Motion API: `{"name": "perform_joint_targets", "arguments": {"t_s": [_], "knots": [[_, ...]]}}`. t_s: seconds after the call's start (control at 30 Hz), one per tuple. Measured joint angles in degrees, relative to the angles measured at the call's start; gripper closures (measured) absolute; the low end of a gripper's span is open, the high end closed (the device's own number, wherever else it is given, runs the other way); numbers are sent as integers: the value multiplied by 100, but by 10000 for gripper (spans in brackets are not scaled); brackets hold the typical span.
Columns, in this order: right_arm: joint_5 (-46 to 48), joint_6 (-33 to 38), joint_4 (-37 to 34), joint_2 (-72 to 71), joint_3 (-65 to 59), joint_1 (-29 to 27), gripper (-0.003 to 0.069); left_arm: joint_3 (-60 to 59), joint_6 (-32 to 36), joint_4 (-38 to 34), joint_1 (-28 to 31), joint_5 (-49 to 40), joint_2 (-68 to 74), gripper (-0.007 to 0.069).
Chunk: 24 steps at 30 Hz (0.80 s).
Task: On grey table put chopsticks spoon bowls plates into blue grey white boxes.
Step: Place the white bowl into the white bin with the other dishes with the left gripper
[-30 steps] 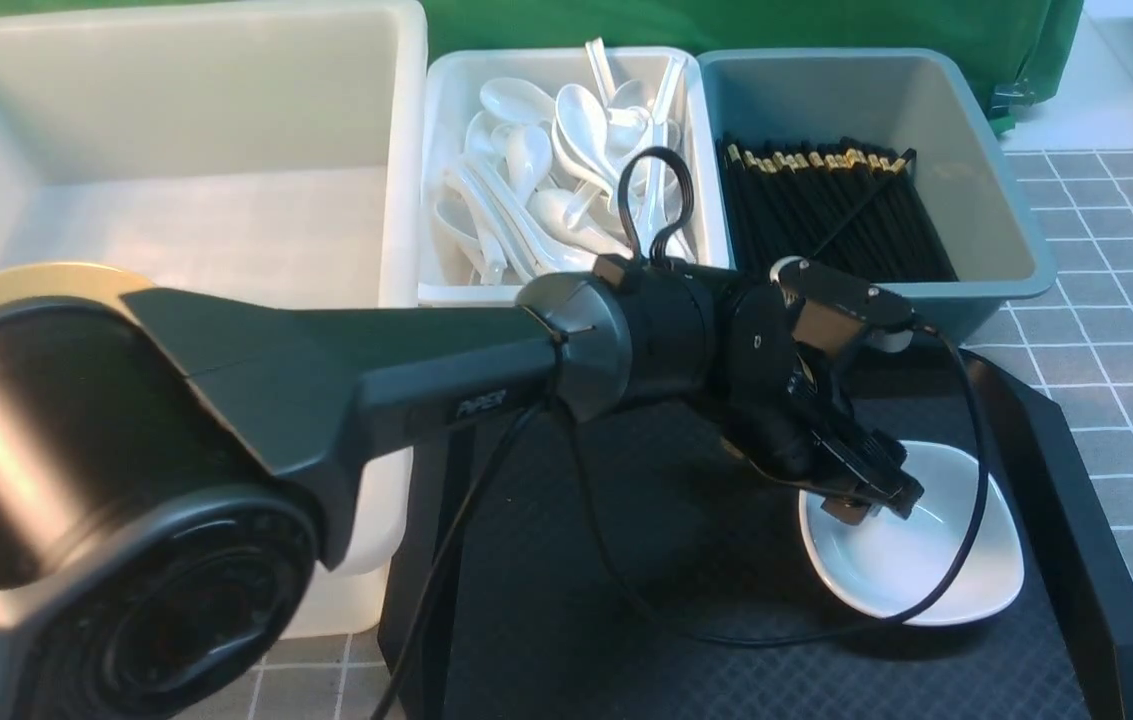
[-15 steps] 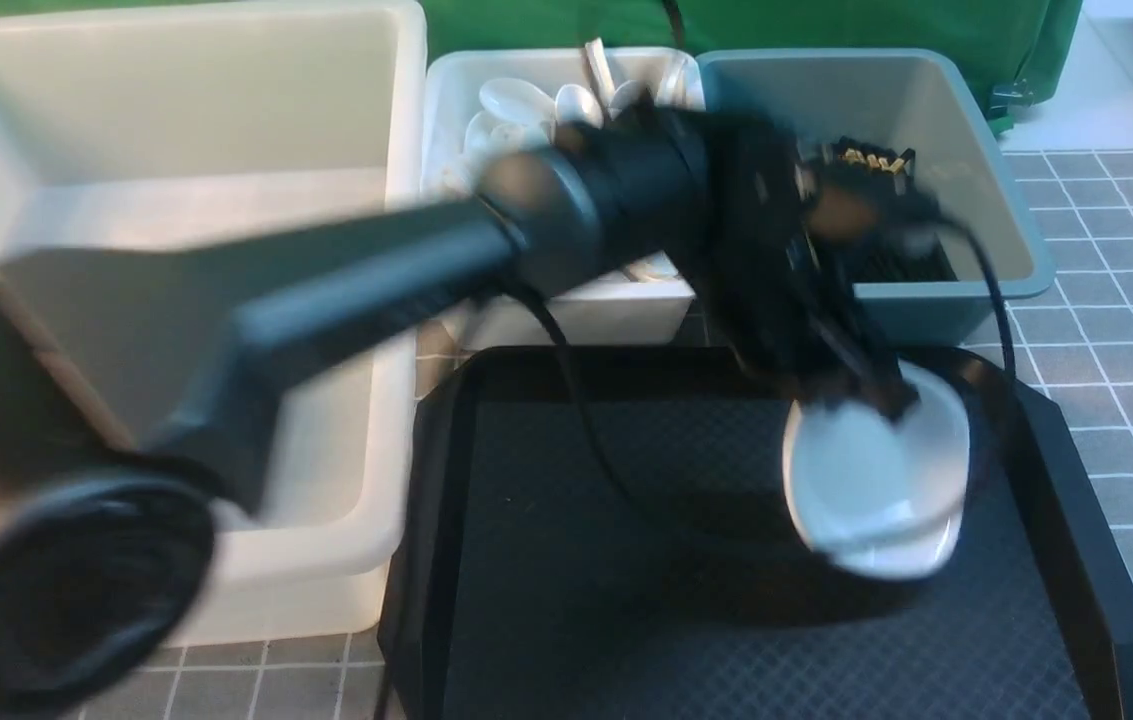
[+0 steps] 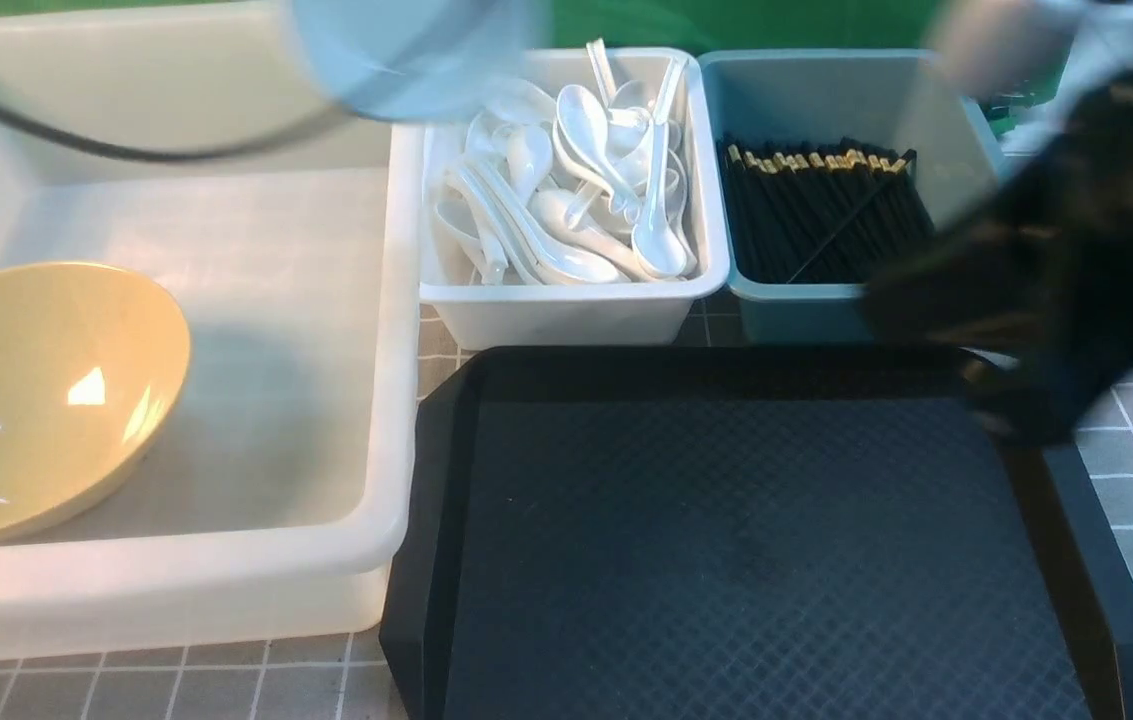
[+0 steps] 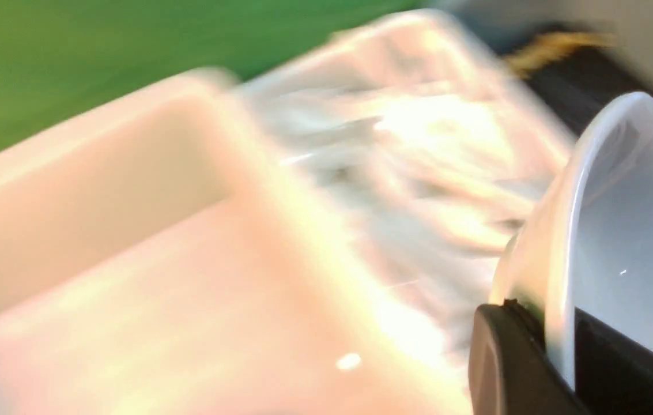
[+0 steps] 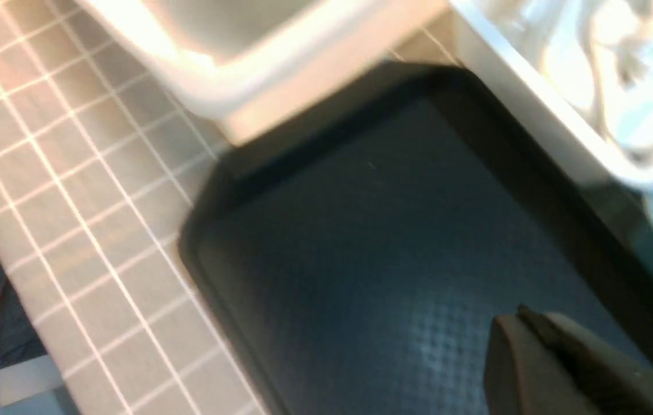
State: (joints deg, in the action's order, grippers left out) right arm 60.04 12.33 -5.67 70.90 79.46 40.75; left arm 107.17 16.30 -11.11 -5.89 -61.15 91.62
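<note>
High over a far corner of the milky tub (image 3: 404, 300), left gripper (image 4: 559, 340) clamps the rim of the white dish (image 4: 631, 242), dish standing on edge, right gripper (image 5: 525, 323) pinched together, empty, above black tray (image 5: 361, 242).

White dish (image 4: 620, 230) on edge in left tool (image 4: 557, 357); yellow bowl (image 3: 36, 390) tilted in big tub (image 3: 176, 565); spoons (image 3: 576, 190) fill white box (image 3: 566, 320), chopsticks (image 3: 826, 210) blue box (image 3: 796, 320).
</note>
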Motion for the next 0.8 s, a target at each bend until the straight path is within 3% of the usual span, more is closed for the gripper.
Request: {"name": "perform_joint_targets", "arguments": {"t_s": [0.1,0.23,0.53,0.7,0.8], "knots": [[-18,208,-24,698,533,258,625,0,120,-288,955,-17,347,624],[-33,422,-14,1063,834,308,625,0,426,-761,1348,51,900,624],[-485,548,602,1330,930,319,625,0,1506,-1794,1367,650,2578,624],[-635,548,924,1412,930,319,625,-5,1976,-1820,1264,846,3236,607],[-669,548,1002,1472,930,319,624,-5,2067,-1643,1152,991,3423,559]]}}
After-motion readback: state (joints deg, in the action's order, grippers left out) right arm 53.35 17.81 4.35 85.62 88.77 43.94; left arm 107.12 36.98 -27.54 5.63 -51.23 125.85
